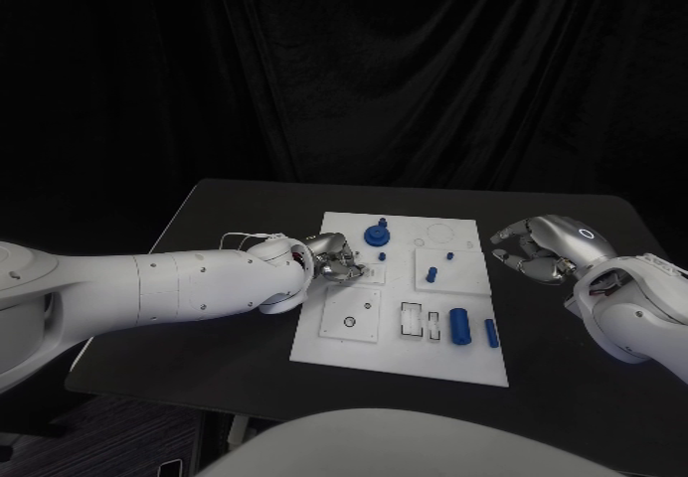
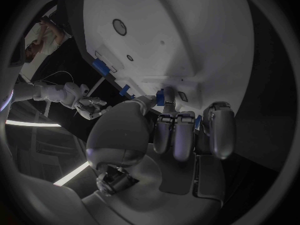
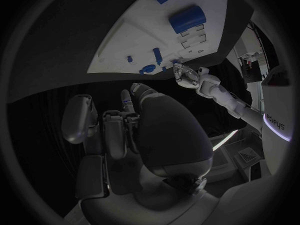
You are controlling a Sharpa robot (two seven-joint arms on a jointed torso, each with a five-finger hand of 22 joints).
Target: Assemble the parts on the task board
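Observation:
The white task board (image 1: 359, 343) lies mid-table. My left hand (image 1: 333, 260) hangs over its left part with its fingers curled. In the left wrist view the thumb and a finger of that hand (image 2: 178, 135) pinch a small blue peg (image 2: 160, 97) above the board (image 2: 187, 35). A blue gear-like part (image 1: 376, 237) stands just beyond that hand. A thick blue cylinder (image 1: 460, 326) and a thin blue bar (image 1: 492, 333) lie at the board's near right. My right hand (image 1: 542, 248) hovers off the board's right edge, fingers loosely bent and holding nothing.
Two more small blue pegs (image 1: 433, 270) (image 1: 448, 255) stand mid-board. The black table (image 1: 230, 229) runs wide on the left and in front of the board. From the right wrist, the board (image 3: 125, 45) and the left hand (image 3: 185, 74) lie ahead.

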